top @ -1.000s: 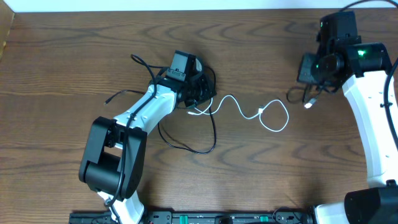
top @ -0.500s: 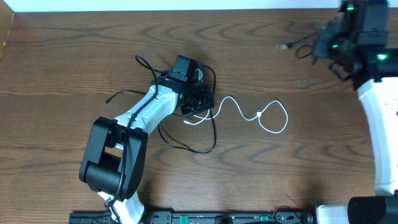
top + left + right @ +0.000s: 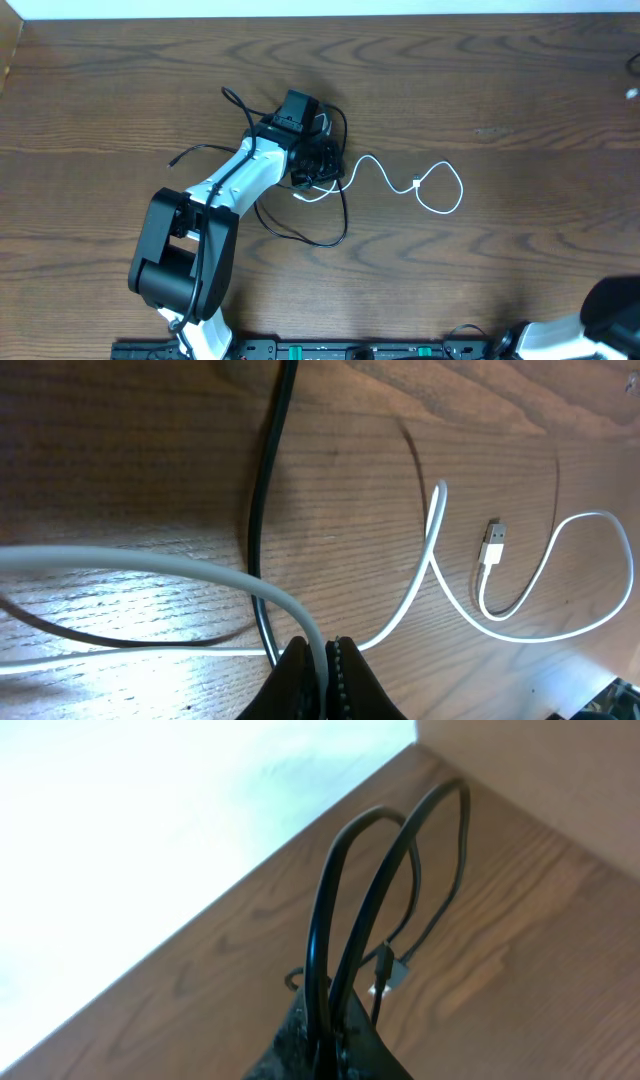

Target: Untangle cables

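The left gripper (image 3: 326, 665) is clamped tight on the thin white cable (image 3: 432, 550) snaking across the brown wooden table (image 3: 500, 280), while the right gripper (image 3: 322, 1025) pinches a looped thin black cable (image 3: 320, 910) above the wood.

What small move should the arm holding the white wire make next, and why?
Probably the left end effector should lift a little and draw the white cable sideways, away from the black cable. It is shut on the white cable, and the black one crosses that cable right beside the grip, so the two seem not yet separated.
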{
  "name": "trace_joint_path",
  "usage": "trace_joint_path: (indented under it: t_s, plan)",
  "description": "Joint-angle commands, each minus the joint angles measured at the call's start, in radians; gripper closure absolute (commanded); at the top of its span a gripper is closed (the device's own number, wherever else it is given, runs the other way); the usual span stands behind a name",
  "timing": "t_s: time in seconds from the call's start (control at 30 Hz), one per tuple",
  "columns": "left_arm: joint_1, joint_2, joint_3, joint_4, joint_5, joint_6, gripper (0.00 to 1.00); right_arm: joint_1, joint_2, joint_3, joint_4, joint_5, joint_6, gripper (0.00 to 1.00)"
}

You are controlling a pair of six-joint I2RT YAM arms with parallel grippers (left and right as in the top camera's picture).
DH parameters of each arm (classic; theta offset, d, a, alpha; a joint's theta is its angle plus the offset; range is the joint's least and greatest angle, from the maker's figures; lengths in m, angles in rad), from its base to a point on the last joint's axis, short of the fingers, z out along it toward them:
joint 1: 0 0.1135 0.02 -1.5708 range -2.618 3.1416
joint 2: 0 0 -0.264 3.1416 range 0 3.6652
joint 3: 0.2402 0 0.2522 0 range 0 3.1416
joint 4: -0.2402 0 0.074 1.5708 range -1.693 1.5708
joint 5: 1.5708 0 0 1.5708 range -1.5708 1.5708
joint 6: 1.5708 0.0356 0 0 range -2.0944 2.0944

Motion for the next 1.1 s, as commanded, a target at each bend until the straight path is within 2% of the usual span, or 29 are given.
trace_joint_path:
  t_s: [0.0,0.17,0.5,0.53,0.57,0.6,0.63,0.9,1.07]
  plan:
    - [-0.007,-0.008,0.005,-0.006,-0.013,0.025,0.92,-0.034,0.142,0.125,-0.027,-0.047,-0.017,0.99]
    - [-0.016,-0.008,0.005,-0.006,-0.013,0.036,0.93,-0.07,0.349,0.365,-0.063,-0.042,-0.018,0.99]
    - [-0.017,-0.008,0.005,-0.006,-0.013,0.041,0.92,-0.079,0.47,0.37,-0.011,0.124,-0.04,0.98]
    - [-0.017,-0.008,0.005,-0.006,-0.014,0.043,0.93,-0.082,0.477,0.37,-0.01,0.124,-0.04,0.86]
    - [-0.017,-0.008,0.005,-0.006,-0.014,0.044,0.92,-0.085,0.479,0.37,-0.01,0.123,-0.04,0.65]
    - [-0.017,-0.008,0.005,-0.006,-0.014,0.049,0.93,-0.089,0.48,0.37,-0.014,0.122,-0.04,0.28]
    - [-0.017,-0.008,0.005,-0.006,-0.015,0.055,0.93,-0.091,0.481,0.37,-0.023,0.119,-0.04,0.01]
    - [-0.017,-0.018,0.006,-0.01,-0.064,0.099,0.92,-0.101,0.478,0.371,-0.199,0.081,0.002,0.01]
    - [-0.017,-0.106,0.008,-0.01,-0.092,0.11,0.92,-0.101,0.463,0.371,-0.305,-0.179,-0.036,0.01]
